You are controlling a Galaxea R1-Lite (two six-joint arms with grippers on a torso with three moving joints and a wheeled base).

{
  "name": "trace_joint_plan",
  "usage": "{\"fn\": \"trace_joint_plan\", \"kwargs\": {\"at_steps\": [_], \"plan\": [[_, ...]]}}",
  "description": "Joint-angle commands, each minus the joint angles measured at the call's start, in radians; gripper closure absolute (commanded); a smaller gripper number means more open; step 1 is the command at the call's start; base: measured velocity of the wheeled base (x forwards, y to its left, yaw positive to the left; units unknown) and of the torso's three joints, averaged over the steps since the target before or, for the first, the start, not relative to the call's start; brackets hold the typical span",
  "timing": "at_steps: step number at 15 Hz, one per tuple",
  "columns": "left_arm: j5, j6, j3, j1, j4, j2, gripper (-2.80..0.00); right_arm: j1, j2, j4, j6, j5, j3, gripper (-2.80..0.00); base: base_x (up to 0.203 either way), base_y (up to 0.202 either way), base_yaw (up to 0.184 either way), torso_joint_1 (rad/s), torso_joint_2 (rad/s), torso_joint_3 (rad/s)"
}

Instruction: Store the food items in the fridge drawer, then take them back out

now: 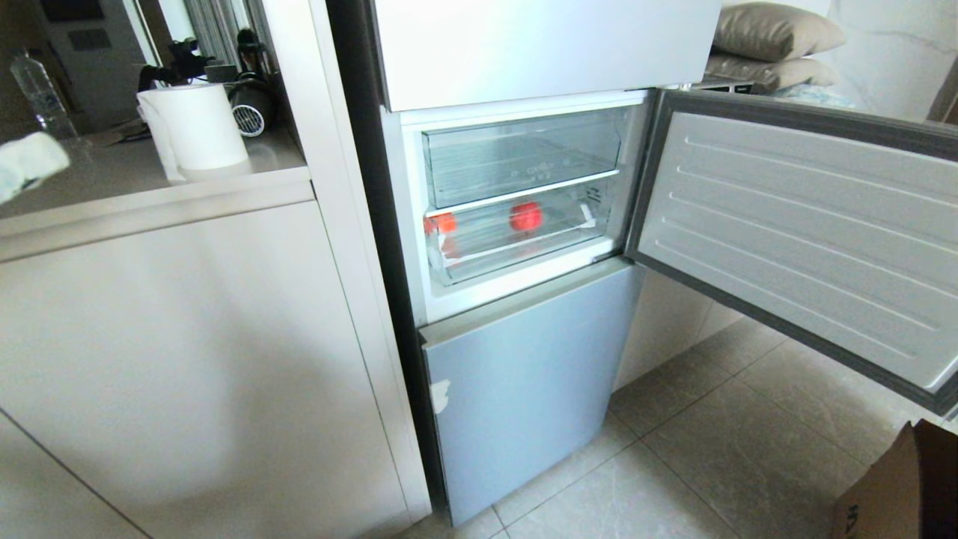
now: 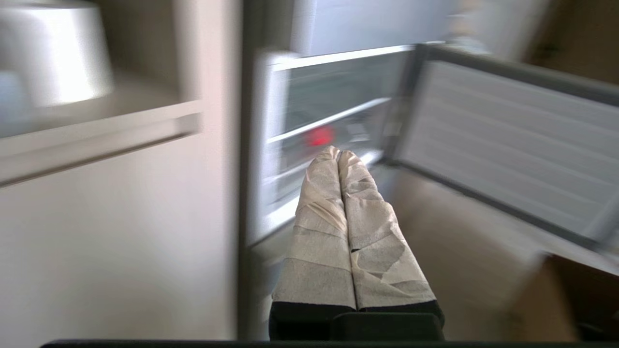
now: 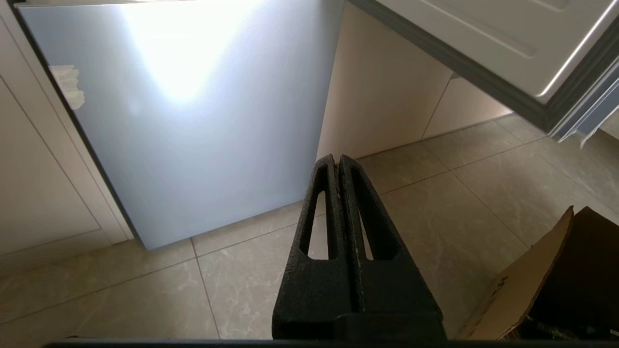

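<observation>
Tomatoes: one sits mid-drawer, the other at the left end of the drawer, under the bin. Left gripper, jaws pressed together and empty, points at the fridge. Right gripper, jaws closed and empty, hangs over the floor near a box.

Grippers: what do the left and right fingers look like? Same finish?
No. The left gripper has two long tapered fingers wrapped in pale beige tape, creased and layered, on a black base. The right gripper has bare black fingers, rough-textured, tapered, each with a long slot cut through. No cables or markings show.
</observation>
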Motion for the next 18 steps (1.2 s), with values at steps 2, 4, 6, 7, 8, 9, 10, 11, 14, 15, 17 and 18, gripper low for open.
{"fn": "trace_joint_plan", "kwargs": {"at_steps": [2, 4, 6, 7, 8, 9, 10, 11, 14, 15, 17, 18], "plan": [[0.005, 0.036, 0.053, 0.195, 0.048, -0.148, 0.0, 0.0, 0.001, 0.001, -0.001, 0.0, 0.0, 0.0, 0.0, 0.0, 0.0, 0.0, 0.0, 0.0], [0.005, 0.066, 0.102, 0.358, 0.107, -0.244, 0.0, 0.0, 0.001, 0.001, -0.001, 0.0, 0.0, 0.0, 0.0, 0.0, 0.0, 0.0, 0.0, 0.0], [0.003, 0.094, 0.216, 0.489, 0.163, -0.342, 0.0, 0.001, 0.001, 0.001, -0.001, 0.0, 0.0, 0.0, 0.0, 0.0, 0.0, 0.0, 0.0, 0.0], [0.001, 0.107, 0.297, 0.535, 0.177, -0.397, 0.0, 0.0, 0.001, 0.001, -0.001, 0.0, 0.0, 0.0, 0.0, 0.0, 0.0, 0.0, 0.0, 0.0], [-0.006, 0.114, 0.374, 0.556, 0.186, -0.439, 0.0, 0.0, 0.001, 0.001, -0.001, 0.0, 0.001, 0.0, 0.0, 0.0, 0.0, 0.0, 0.0, 0.0], [-0.016, 0.119, 0.449, 0.567, 0.191, -0.48, 0.0, 0.0, 0.001, 0.002, -0.001, 0.0, 0.001, 0.0, 0.0, 0.0, 0.0, 0.0, 0.0, 0.0], [-0.032, 0.122, 0.532, 0.573, 0.195, -0.525, 0.0, -0.001, 0.001, 0.001, -0.003, 0.0, 0.001, 0.0, 0.0, 0.0, 0.0, 0.0, 0.0, 0.0], [-0.059, 0.127, 0.614, 0.576, 0.2, -0.57, 0.0, 0.001, 0.001, 0.001, -0.001, 0.0, 0.001, 0.0, 0.0, 0.0, 0.0, 0.0, 0.0, 0.0], [-0.162, 0.123, 0.81, 0.579, 0.18, -0.602, 0.0, 0.001, 0.001, 0.001, 0.002, 0.001, 0.0, 0.0, 0.0, 0.0, 0.0, 0.0, 0.0, 0.0], [-0.192, 0.104, 0.816, 0.58, 0.228, -0.605, 0.0, 0.001, 0.001, 0.001, 0.002, 0.0, 0.001, 0.0, 0.0, 0.0, 0.0, 0.0, 0.0, 0.0], [-0.197, 0.119, 0.807, 0.575, 0.329, -0.607, 0.0, 0.001, 0.001, 0.001, -0.001, 0.0, -0.001, 0.0, 0.0, 0.0, 0.0, 0.0, 0.0, 0.0], [-0.202, 0.126, 0.799, 0.559, 0.352, -0.614, 0.0, 0.001, 0.001, 0.001, 0.001, 0.0, 0.001, 0.0, 0.0, 0.0, 0.0, 0.0, 0.0, 0.0]]}}
